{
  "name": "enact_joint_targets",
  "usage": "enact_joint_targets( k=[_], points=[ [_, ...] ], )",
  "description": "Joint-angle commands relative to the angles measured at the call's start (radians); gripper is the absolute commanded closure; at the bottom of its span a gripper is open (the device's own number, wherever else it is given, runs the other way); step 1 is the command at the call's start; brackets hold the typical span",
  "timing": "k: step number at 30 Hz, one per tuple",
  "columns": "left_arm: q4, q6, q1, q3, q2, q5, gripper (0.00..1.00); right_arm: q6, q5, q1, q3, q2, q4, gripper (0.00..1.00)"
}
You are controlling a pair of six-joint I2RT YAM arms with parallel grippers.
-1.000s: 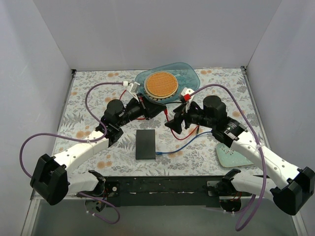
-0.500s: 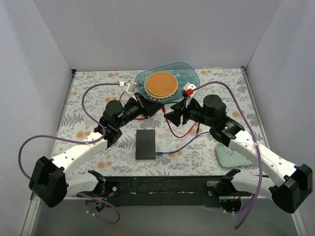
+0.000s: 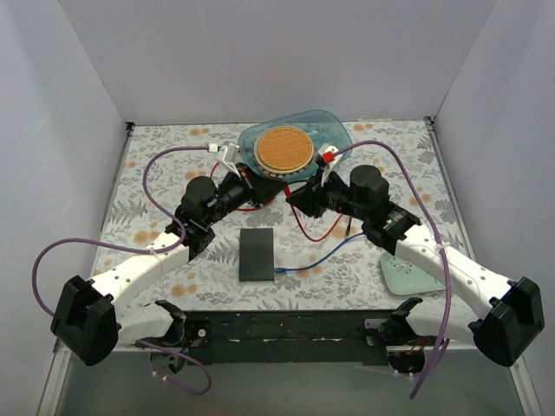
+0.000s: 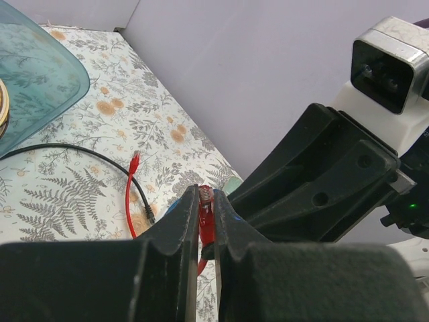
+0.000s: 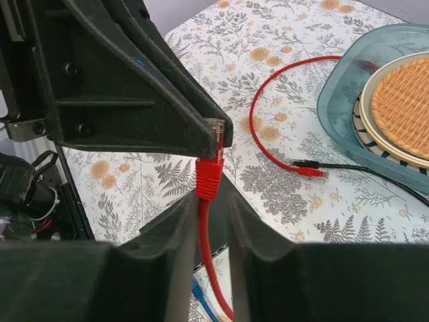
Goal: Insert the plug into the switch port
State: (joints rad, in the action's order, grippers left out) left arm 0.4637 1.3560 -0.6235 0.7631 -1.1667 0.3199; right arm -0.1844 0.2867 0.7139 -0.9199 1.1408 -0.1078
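Handover is beginning: right gripper [image 5: 211, 204], not yet clenched, is closing around the red plug [image 5: 209, 176] that the left gripper [image 4: 206, 196] is clamping.

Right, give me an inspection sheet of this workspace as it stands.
Surface: floral-print table.
Job's things: switch lies flat at centre front, untouched; red plug is held between the two grippers, away from the switch.
Clutter: teal tray with a woven mat at the back; pale green pad front right.
Grippers: left gripper shut on the red plug; right gripper straddles the red cable just below it, contact unclear.
Cables: black cable loose on the table; blue cable ends at the switch's near right corner.
Surroundings: plain white walls on three sides.
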Motion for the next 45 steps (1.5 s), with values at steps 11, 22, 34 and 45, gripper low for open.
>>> enact_joint_targets(
  k=[11,22,34,45],
  points=[
    [-0.091,-0.044,0.004,0.024,0.042,-0.05,0.28,0.029,-0.078,0.002,-0.054,0.013,0.019,0.99],
    [-0.419,-0.071,0.021,-0.039,0.147,-0.408,0.03,0.126,-0.199,0.002,0.007,0.023,0.243,0.99],
    [-0.591,0.143,0.051,-0.206,0.058,-0.567,0.14,0.141,-0.104,0.002,0.032,0.163,0.359,0.99],
    [-0.38,0.138,0.061,-0.269,-0.129,-0.409,0.17,0.168,-0.029,0.041,0.047,0.252,0.382,0.99]
  ],
)
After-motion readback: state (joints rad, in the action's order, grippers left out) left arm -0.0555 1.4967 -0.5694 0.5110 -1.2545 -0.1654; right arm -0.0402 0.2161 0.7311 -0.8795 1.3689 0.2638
